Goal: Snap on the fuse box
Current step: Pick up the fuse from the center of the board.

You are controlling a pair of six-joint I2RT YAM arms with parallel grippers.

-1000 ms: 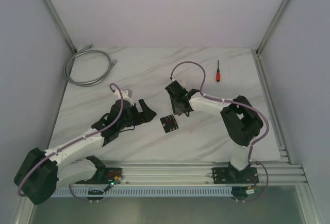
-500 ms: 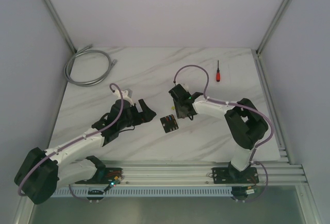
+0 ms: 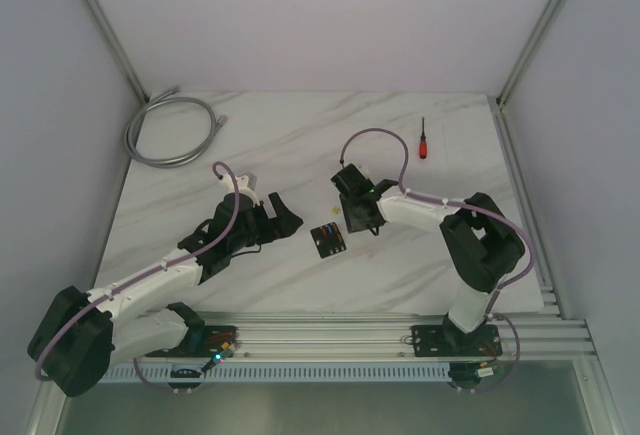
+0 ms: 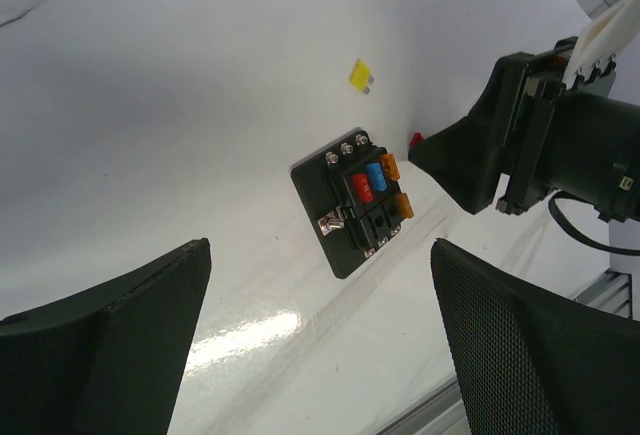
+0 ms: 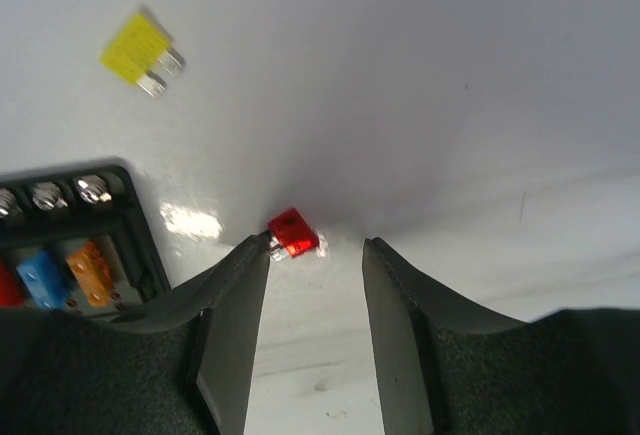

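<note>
The fuse box (image 3: 328,239) lies flat on the marble table between the two arms, a black block holding red, blue and orange fuses (image 4: 357,202) (image 5: 65,255). My right gripper (image 5: 316,245) is low over the table just right of the box, its jaws partly open with nothing clamped. A loose red fuse (image 5: 294,233) lies at the tip of its left finger. My left gripper (image 3: 288,221) stands wide open to the left of the box, apart from it and holding nothing.
A loose yellow fuse (image 5: 138,55) (image 4: 361,76) lies beyond the box. A red-handled screwdriver (image 3: 423,142) rests at the back right, and a coiled grey cable (image 3: 170,128) at the back left. An aluminium rail runs along the near edge.
The right gripper has moved right and nearer, staying low beside the fuse box's right side. The left arm and the fuse box have not moved.
</note>
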